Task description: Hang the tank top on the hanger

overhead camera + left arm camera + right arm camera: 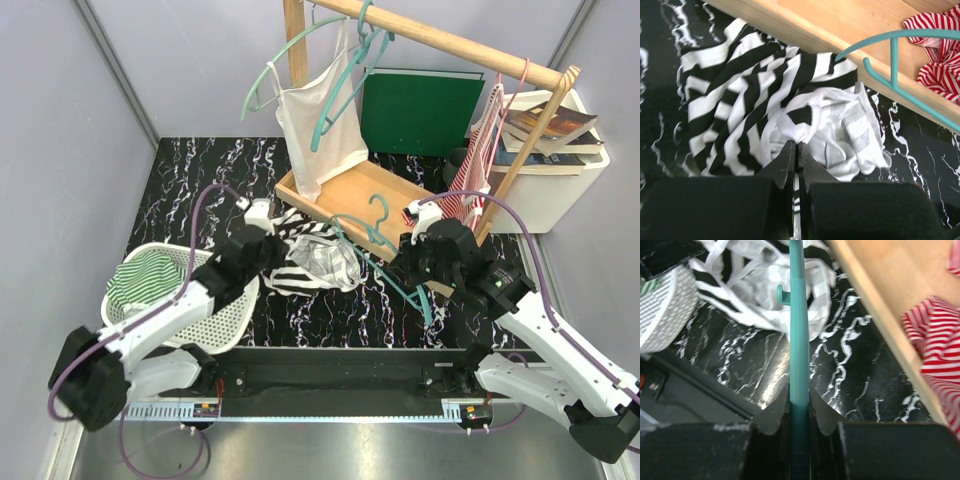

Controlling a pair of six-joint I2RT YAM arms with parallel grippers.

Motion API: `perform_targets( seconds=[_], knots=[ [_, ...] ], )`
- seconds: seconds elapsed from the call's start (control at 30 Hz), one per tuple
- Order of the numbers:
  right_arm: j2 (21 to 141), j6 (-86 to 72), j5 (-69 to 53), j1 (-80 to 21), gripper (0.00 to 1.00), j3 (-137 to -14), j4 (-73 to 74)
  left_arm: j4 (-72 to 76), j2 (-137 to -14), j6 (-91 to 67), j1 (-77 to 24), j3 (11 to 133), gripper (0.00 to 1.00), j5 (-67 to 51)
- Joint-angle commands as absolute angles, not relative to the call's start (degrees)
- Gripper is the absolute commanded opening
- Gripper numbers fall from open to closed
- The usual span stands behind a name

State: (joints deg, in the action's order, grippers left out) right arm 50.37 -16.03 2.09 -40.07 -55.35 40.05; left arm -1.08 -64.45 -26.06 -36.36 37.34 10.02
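Finds the left claw (797, 147) clenched on a pinched fold of the tank top (740, 90), gripping pale inner cloth right at the fingertips. Places the rest of the garment ahead of that claw, bunched on the table (660, 150) against the wooden tray (840, 25).

Finds the right claw (799, 395) grasping the hanger (799, 315) by one arm, jaws tight on both sides of the teal bar. Notes the bar's long axis running straight out ahead of the right claw, far end reaching over the crumpled stripes. Cannot resolve contact between bar and cloth.

Rates the left claw as nearer the garment, and the right as carrier of the hanger only. Judges the coming move dependent on holding a strap or neck opening across that axis, ahead of the bar's tip. Flags no such opening identifiable in the bunch.

Notes a red-and-white garment (937, 50) beyond the tray wall, apart from both claws.
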Motion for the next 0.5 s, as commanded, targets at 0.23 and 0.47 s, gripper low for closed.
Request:
perform_targets(
  seconds=[0.23, 0.47],
  knots=[
    [48.25, -12.66, -16.08, -42.8, 0.0, -56.51, 36.65, -9.23, -50.45, -27.95, -35.51, 30.06, 0.0, 14.5],
    [48.6, -11.6, -15.91, -45.87, 0.0, -57.66, 40.08, -9.4, -50.88, -26.81, -34.37, 30.32, 0.0, 16.7]
  ],
)
